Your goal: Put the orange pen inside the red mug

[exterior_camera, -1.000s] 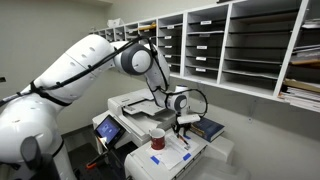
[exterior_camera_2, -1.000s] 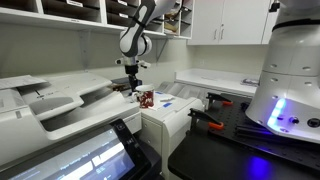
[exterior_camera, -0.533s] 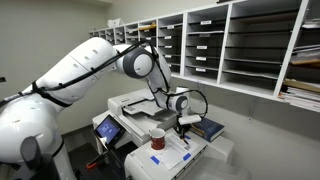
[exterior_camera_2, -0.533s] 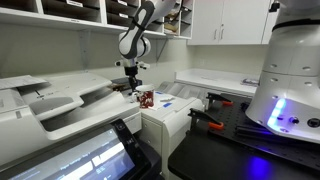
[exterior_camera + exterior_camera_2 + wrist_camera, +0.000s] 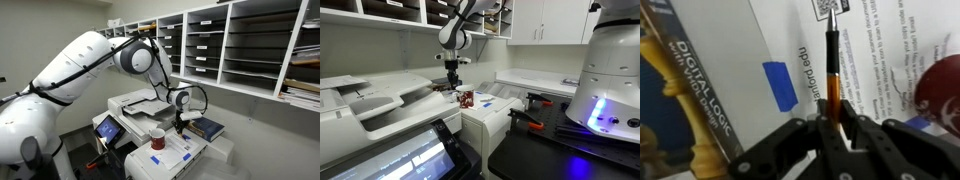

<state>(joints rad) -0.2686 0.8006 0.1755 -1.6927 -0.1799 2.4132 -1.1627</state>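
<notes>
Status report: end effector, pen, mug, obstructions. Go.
End effector shut on the orange pen. Red mug off to one side, pen not yet in it. Book and blue tape on the opposite side, not in the path.

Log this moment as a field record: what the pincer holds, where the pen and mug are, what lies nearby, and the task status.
holder: pincer shut on the orange pen
pen pose: shaft runs between the fingers, silver tip pointing away from the wrist camera, over printed paper
target: red mug at the right edge of the wrist view, apart from the pen; stands upright in an exterior view
nearby: book, blue tape patch
status: pen not yet in the mug
</notes>
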